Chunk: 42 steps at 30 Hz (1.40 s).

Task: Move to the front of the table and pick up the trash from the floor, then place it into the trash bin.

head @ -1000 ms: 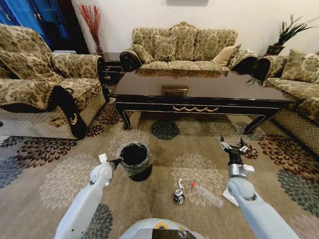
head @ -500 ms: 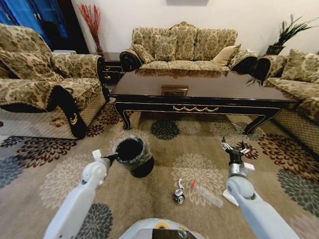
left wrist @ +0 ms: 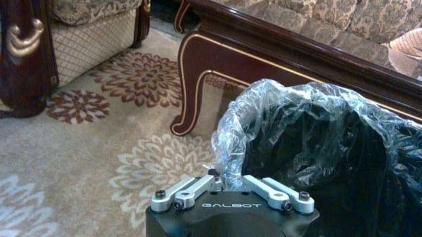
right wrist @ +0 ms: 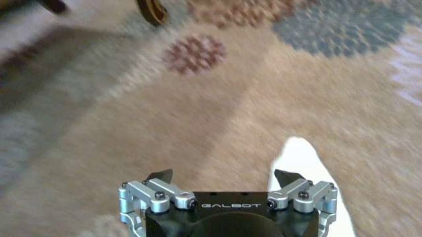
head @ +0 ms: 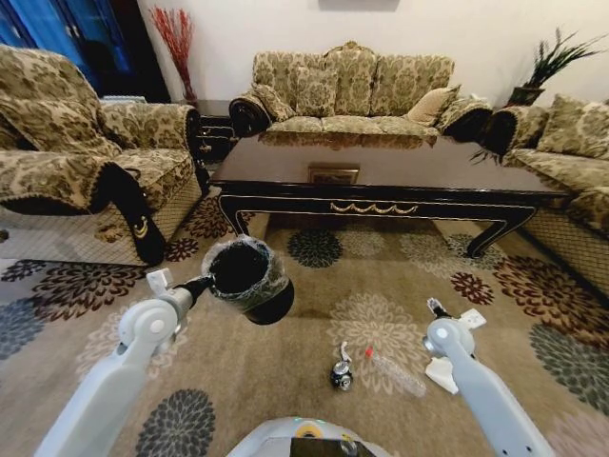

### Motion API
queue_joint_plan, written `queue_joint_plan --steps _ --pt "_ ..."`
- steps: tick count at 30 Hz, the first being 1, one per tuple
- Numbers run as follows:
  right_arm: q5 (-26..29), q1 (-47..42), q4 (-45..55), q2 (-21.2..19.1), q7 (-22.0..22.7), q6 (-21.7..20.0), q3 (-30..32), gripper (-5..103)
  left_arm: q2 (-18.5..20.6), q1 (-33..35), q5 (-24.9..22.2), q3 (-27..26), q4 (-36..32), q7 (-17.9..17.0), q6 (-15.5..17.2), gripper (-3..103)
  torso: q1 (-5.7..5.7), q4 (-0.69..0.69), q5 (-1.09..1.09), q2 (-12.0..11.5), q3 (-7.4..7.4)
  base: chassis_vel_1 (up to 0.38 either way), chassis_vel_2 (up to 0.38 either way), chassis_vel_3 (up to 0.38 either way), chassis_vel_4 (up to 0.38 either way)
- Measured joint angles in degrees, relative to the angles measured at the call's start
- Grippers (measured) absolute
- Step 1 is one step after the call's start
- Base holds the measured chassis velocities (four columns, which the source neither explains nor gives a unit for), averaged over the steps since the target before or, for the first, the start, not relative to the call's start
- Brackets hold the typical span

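The trash lies on the carpet just before my base — a small dark-and-silver can point(head: 342, 376), a clear bottle point(head: 395, 373) with red cap beside it, and a white paper point(head: 442, 373) near the right arm. My right gripper point(right wrist: 224, 174) points down over the carpet with its fingers spread wide, nothing between them, the white paper just under one finger. My left gripper point(left wrist: 221, 181) is closed on the lined rim of the trash bin point(head: 249, 279) and holds it tilted, off the floor. Farther away stands the table point(head: 381, 171), with sofas point(head: 352, 90) around it.
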Motion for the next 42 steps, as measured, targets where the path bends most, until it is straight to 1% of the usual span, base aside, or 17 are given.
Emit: queue_joint_plan --steps 2,4,6,8,9,13,14,18,22,27,30,31,33,34,36,39,42 --pt "0.5 0.0 -1.0 0.3 0.1 -0.6 0.2 100 0.0 0.2 0.0 -0.2 -0.4 -0.1 0.0 3 0.00 0.00 0.00 0.0 0.00 0.000 0.000 0.000 0.000" --pt "2.0 0.0 -4.3 1.2 -0.2 -2.5 0.9 100 -0.1 1.0 0.0 -0.5 -1.5 -0.5 0.2 3 0.00 0.00 -0.01 0.0 0.00 0.000 0.000 0.000 0.000" --pt "2.1 0.1 -5.4 1.4 -0.7 -2.8 1.0 100 -0.1 1.2 -0.1 -0.5 -1.7 -0.6 0.2 3 0.00 -0.01 0.00 0.0 0.00 0.000 0.000 0.000 0.000" --pt "1.8 1.2 -10.4 2.1 -2.8 -3.2 1.6 100 -0.2 2.0 -0.1 -0.5 -2.4 -0.7 0.4 3 0.00 -0.01 0.00 0.0 0.00 0.000 0.000 0.000 0.000" --pt "1.8 1.2 -10.4 2.1 -2.8 -3.2 1.6 100 -0.2 2.0 -0.1 -0.5 -2.4 -0.7 0.4 3 0.00 -0.01 0.00 0.0 0.00 0.000 0.000 0.000 0.000" --pt "1.0 2.9 -17.8 2.2 -6.2 -2.0 2.2 100 -0.2 2.5 0.1 -0.6 -2.7 -0.8 0.4 3 0.00 0.00 0.00 0.0 0.00 0.000 0.000 0.000 0.000" --pt "1.0 2.9 -17.8 2.2 -6.2 -2.0 2.2 100 -0.2 2.5 0.1 -0.6 -2.7 -0.8 0.4 3 0.00 0.00 0.00 0.0 0.00 0.000 0.000 0.000 0.000" --pt "-0.2 4.3 -23.3 2.0 -10.0 -0.4 2.6 100 -0.1 2.6 0.1 -0.6 -2.7 -0.8 0.4 3 0.00 -0.01 0.00 0.0 0.00 0.000 0.000 0.000 0.000" --pt "-1.4 6.1 -28.4 2.0 -12.1 0.5 2.7 100 0.0 2.7 0.1 -0.5 -2.7 -0.8 0.4 3 0.00 0.00 0.00 0.0 0.00 0.000 0.000 0.000 0.000" --pt "-2.7 7.2 -32.0 2.2 -13.8 1.1 2.7 101 0.5 2.6 -0.1 -0.5 -2.7 -0.9 0.4 3 0.00 -0.01 -0.01 0.0 0.00 0.000 0.000 0.000 0.000" --pt "-3.8 7.8 -33.9 2.9 -15.1 1.6 2.6 91 0.9 2.4 -0.4 -0.5 -2.7 -0.9 0.4 3 0.00 -0.01 0.00 0.0 0.00 0.000 0.000 0.000 0.000" --pt "-4.1 7.9 -34.4 3.1 -15.3 1.7 2.5 91 0.9 2.3 -0.5 -0.5 -2.6 -0.9 0.4 3 0.00 -0.01 0.00 0.0 0.00 0.000 0.000 0.000 0.000" --pt "-4.6 8.0 -34.7 3.5 -15.7 1.9 2.5 83 0.9 2.3 -0.5 -0.5 -2.5 -1.0 0.4 3 0.00 -0.01 0.00 0.0 0.00 0.000 0.000 0.000 0.000" --pt "-4.6 8.0 -34.7 3.5 -15.7 1.9 2.5 83 0.9 2.3 -0.5 -0.5 -2.5 -1.0 0.4 3 0.00 -0.01 0.00 0.0 0.00 0.000 0.000 0.000 0.000" --pt "-5.0 8.0 -34.7 3.7 -15.9 2.1 2.4 75 0.8 2.2 -0.5 -0.4 -2.5 -1.0 0.4 3 0.00 0.00 0.00 0.0 0.00 0.000 0.000 0.000 0.000" --pt "-5.3 8.0 -34.7 3.8 -15.9 2.1 2.4 71 0.7 2.2 -0.5 -0.3 -2.4 -1.0 0.4 3 0.00 -0.01 -0.01 0.0 0.00 0.000 0.000 0.000 0.000" --pt "-6.1 7.7 -34.7 4.0 -16.0 2.2 2.3 59 0.6 2.0 -0.5 0.0 -2.2 -1.0 0.4 3 0.00 -0.01 -0.01 0.0 0.00 0.000 0.000 0.000 0.000"
